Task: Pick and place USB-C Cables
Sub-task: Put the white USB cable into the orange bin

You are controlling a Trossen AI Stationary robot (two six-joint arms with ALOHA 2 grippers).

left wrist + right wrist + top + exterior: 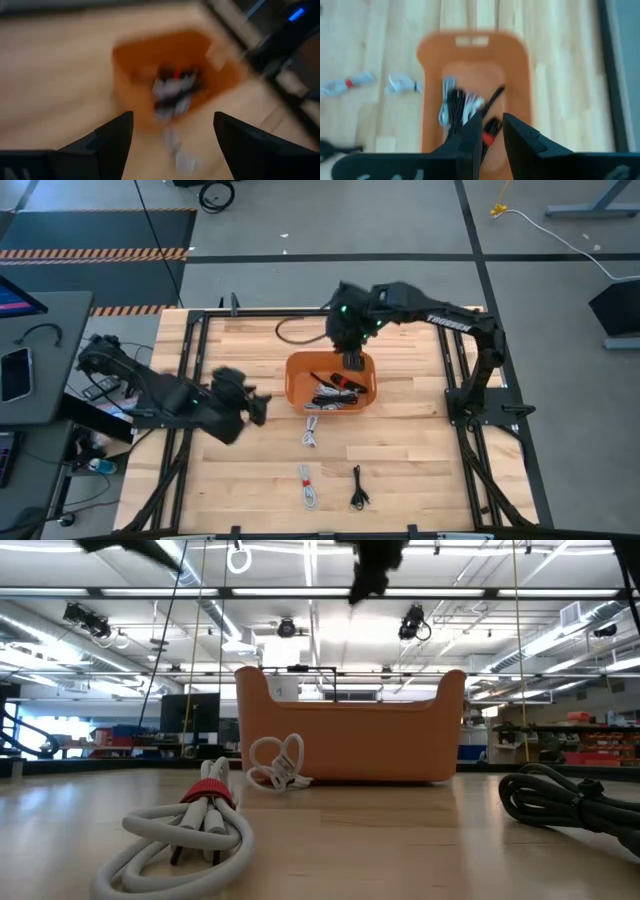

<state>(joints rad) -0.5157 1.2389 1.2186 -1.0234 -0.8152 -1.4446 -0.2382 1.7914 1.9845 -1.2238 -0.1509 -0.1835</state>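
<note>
Rounded orange bin (296,377) holds coiled cables (335,393).

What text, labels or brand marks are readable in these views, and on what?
"TROSSEN": white lettering on the dark right arm's forearm link, barely legible.
Pale label patch on the orange plastic bin's wall: too blurred to read.
Nothing readable on the cables or wooden table.

The pale butcher-block wooden table top (400,460) shows joined strips with fine grain and a smooth, faintly sheened finish. The orange rounded plastic bin (350,735) looks matt and smooth-walled. The white coiled cable with a red band (190,830) has a smooth rubbery jacket; the black coiled cable (565,802) looks slightly glossy. The dark metal frame rails (455,370) appear matt.
</note>
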